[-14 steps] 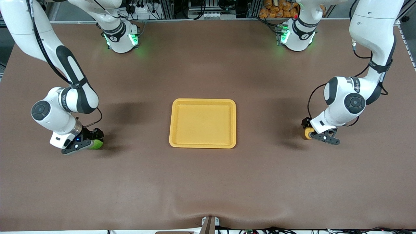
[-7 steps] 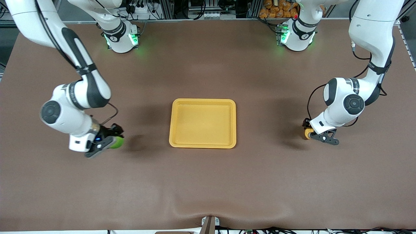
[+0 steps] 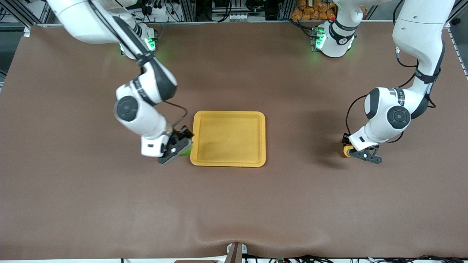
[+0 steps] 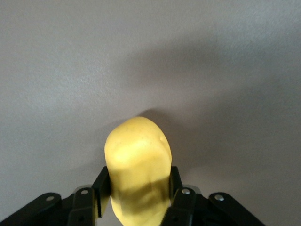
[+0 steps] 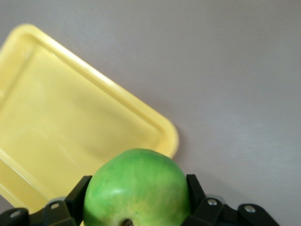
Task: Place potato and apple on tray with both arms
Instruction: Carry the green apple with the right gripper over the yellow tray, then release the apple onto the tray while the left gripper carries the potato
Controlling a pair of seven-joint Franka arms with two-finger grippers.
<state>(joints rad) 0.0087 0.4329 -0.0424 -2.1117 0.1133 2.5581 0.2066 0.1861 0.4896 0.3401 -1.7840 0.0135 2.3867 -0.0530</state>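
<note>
Carrying apple (image 3: 185,150), right gripper (image 3: 177,146) clamped on it, well above desk (image 3: 234,204) beside tray (image 3: 228,161) edge at right arm's end. Risk: release now, apple lands off rim, rolls away. Tray bare. Left gripper (image 3: 356,151) clamped on potato (image 3: 346,150), low at left arm's end, well apart from tray; long carry, smooth skin may slip. Potato mostly hidden by gripper from front; contact with desk unclear.
</note>
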